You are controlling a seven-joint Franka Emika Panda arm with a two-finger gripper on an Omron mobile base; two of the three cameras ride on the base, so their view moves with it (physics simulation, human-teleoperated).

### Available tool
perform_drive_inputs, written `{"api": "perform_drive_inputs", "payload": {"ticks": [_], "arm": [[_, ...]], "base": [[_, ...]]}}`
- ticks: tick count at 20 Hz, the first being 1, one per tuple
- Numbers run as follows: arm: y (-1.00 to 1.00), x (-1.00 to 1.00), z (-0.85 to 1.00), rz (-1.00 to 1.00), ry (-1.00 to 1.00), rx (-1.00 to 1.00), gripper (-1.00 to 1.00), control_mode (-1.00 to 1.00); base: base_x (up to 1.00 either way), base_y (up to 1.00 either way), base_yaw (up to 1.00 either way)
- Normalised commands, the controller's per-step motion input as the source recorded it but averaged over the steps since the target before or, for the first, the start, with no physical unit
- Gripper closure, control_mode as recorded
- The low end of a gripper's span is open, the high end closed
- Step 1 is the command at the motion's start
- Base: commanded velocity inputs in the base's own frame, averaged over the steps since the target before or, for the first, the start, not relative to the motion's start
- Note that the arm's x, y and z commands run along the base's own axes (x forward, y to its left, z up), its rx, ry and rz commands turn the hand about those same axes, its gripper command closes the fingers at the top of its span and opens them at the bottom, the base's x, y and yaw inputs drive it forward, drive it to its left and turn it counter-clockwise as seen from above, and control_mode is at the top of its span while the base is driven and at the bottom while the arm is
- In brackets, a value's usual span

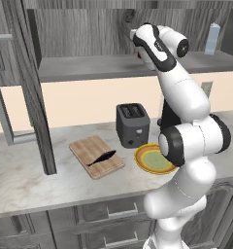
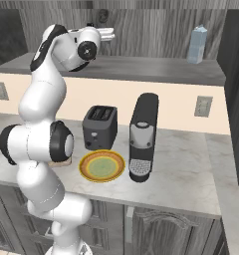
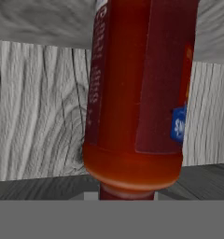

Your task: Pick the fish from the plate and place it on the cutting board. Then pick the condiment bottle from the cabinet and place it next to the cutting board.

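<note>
Fingers (image 1: 143,57) closed tight on the bottle (image 3: 137,93) in the cabinet (image 1: 89,29); rigid, smooth, likely slippery, so grip mid-body.

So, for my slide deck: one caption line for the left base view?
Fish on the cutting board, plate empty; arm reaches into the cabinet.

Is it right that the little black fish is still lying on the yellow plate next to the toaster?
Not quite. The fish lies on the cutting board, as the left base view shows. The plate does sit next to the toaster, with nothing on the part of it that shows.
</note>
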Motion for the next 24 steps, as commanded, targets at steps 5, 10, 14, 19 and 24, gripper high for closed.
{"api": "perform_drive_inputs", "payload": {"ticks": [5,10,14,19,24], "arm": [[0.10,-0.45,-0.02,0.00,0.04,0.00,1.00,-1.00],[0.06,-0.54,-0.12,0.00,0.08,0.00,1.00,-1.00],[0.01,-0.49,0.00,0.00,0.09,0.00,1.00,-1.00],[0.05,-0.38,0.15,0.00,0.10,0.05,1.00,-1.00],[0.06,-0.34,0.23,0.00,0.09,0.07,1.00,-1.00]], "base": [[0.00,0.00,0.00],[0.00,0.00,0.00],[0.00,0.00,0.00],[0.00,0.00,0.00],[0.00,0.00,0.00]]}}
